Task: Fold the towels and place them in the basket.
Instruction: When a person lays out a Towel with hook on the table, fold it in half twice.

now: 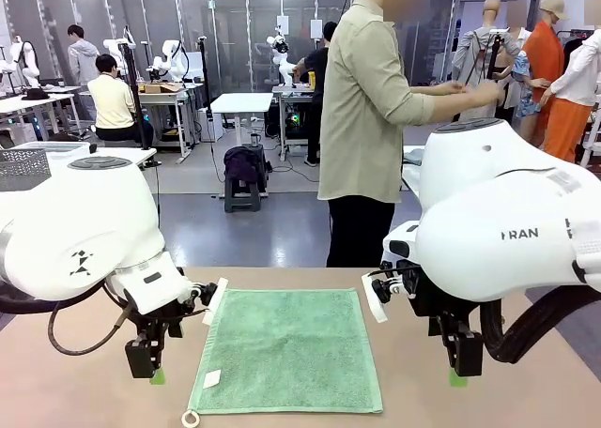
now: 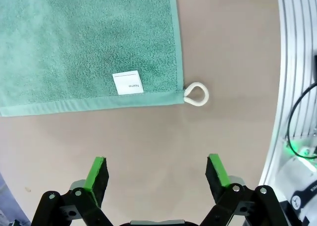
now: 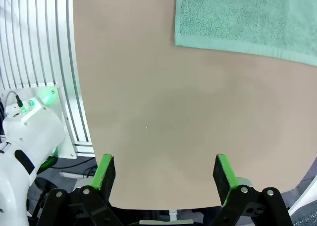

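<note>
One mint-green towel (image 1: 286,350) lies spread flat on the brown table, with a white label and a white loop (image 1: 191,419) at its near left corner. My left gripper (image 1: 150,372) hangs open just left of that corner, above bare table. In the left wrist view the towel (image 2: 84,42) and its loop (image 2: 197,94) lie beyond the open left gripper (image 2: 157,176). On the other side, my right gripper (image 1: 460,370) is open too, to the right of the towel's near right corner. The right wrist view has the towel's corner (image 3: 247,18) far ahead of the right gripper (image 3: 163,179). The basket is behind my left arm.
A person (image 1: 371,118) stands at the far side of the table, turned to the right, hands away from it. Bare table (image 1: 451,409) surrounds the towel. The slatted metal panel (image 2: 297,62) runs close beside my left gripper, and likewise beside my right (image 3: 44,62).
</note>
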`<state>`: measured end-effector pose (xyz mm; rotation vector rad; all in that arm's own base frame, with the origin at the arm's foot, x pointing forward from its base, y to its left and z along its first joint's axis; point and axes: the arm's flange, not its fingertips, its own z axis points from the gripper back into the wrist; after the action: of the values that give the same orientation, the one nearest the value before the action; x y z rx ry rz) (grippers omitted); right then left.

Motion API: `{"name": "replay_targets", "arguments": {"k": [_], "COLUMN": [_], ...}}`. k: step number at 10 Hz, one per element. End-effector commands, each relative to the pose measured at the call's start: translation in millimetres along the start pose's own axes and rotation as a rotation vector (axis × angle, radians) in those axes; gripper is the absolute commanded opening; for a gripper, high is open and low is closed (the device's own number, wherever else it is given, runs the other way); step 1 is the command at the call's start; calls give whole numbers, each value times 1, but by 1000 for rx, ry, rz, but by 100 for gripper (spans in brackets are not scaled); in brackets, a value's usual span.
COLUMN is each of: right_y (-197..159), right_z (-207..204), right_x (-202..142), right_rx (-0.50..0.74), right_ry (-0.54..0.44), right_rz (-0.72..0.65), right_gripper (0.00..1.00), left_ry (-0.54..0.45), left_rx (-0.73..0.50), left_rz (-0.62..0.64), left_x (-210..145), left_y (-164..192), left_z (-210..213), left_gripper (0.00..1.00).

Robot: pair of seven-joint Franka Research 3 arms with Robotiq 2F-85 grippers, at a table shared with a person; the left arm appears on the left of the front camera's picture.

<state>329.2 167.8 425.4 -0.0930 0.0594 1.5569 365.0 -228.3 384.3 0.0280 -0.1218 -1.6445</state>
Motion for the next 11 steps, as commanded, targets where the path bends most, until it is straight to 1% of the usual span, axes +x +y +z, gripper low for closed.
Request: {"name": "replay_targets", "arguments": {"k": [1, 6, 8, 9, 10, 11], "right_y": [0, 0, -7, -4, 0, 3], "right_z": [0, 0, -12, -17, -23, -30], "right_x": [0, 0, 13, 19, 26, 35], "right_rx": [0, 0, -35, -78, -98, -131], "right_ry": [1, 0, -79, -82, -87, -86], "right_rz": [-6, 0, 5, 37, 46, 20], "right_gripper": [100, 100, 100, 100, 100, 100], "left_ry": [-7, -1, 12, -8, 1, 10], "left_rx": [15, 1, 44, 41, 27, 22], "left_rz": [-1, 0, 1, 18, 4, 12], "left_x": [1, 0, 17, 24, 29, 36], "left_y": [1, 0, 4, 4, 1, -3], "left_z": [1, 0, -11, -18, -26, -35], "left_gripper": [100, 100, 100, 100, 100, 100]}}
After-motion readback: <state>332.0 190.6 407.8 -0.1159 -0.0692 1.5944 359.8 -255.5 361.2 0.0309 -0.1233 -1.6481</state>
